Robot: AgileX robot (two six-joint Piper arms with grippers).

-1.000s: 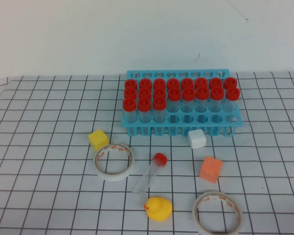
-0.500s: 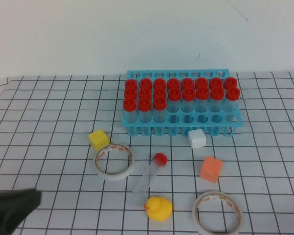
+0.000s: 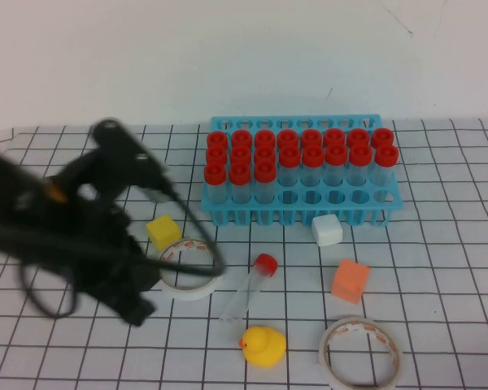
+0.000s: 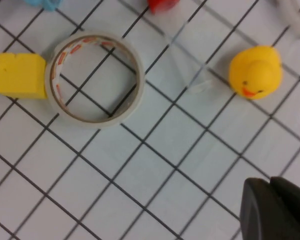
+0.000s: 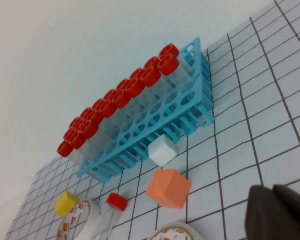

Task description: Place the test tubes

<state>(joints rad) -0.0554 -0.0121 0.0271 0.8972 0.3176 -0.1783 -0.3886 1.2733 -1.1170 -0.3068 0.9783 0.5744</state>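
Observation:
A clear test tube [image 3: 246, 292] with a red cap lies on the gridded table, between a tape roll and a duck. Behind it stands the blue rack [image 3: 342, 216], which holds several red-capped tubes and has empty holes in its front row. My left gripper [image 3: 140, 311] hangs shut and empty to the left of the lying tube; in the left wrist view the gripper [image 4: 269, 181] is apart from the tube [image 4: 187, 57]. My right gripper [image 5: 272, 189] is shut and empty, out of the high view, and faces the rack [image 5: 190, 112] and the lying tube's cap [image 5: 117, 201].
A yellow cube [image 3: 163, 231] and a tape roll [image 3: 191, 291] lie by the left arm. A white cube [image 3: 327, 230], an orange cube [image 3: 350, 281], a yellow duck [image 3: 264, 347] and a second tape roll [image 3: 363, 323] lie around the tube.
The left arm has swung in from the bottom left corner and now reaches across the left half of the table, covering part of the near tape roll. The objects have not moved.

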